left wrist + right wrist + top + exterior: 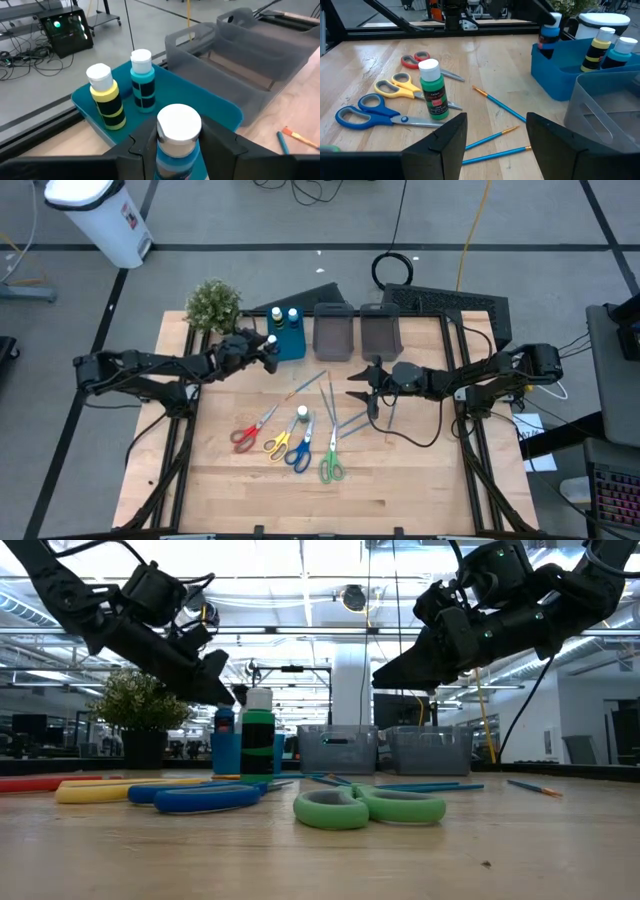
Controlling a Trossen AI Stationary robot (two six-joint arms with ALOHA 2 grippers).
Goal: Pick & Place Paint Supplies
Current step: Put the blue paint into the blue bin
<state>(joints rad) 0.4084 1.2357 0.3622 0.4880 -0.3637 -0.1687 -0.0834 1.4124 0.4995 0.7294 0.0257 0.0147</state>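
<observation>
My left gripper (268, 350) (178, 142) is shut on a blue paint bottle with a white cap (178, 121), at the near left edge of the blue bin (291, 343). A yellow bottle (106, 99) and a teal bottle (142, 80) stand upright in that bin. My right gripper (367, 386) (495, 134) hangs open above the brushes (350, 420), touching nothing. A green bottle (302, 414) (433, 90) stands on the table among red (247, 432), yellow (282, 442), blue (299, 452) and green (331, 464) scissors lying flat. My left gripper pinches the blue bottle between its two fingers (145, 145), on the body just under the white cap (177, 147). The fingers come slanting down from the table's left. The bottle stays upright (549, 36) by the blue bin's rim; its base is hidden.
Two grey bins (333, 332) (380, 330) stand right of the blue bin along the far edge. A potted plant (213, 305) sits at the far left corner. More brushes (306, 384) (329, 398) lie mid-table. The near part of the table (400, 490) is bare wood.
</observation>
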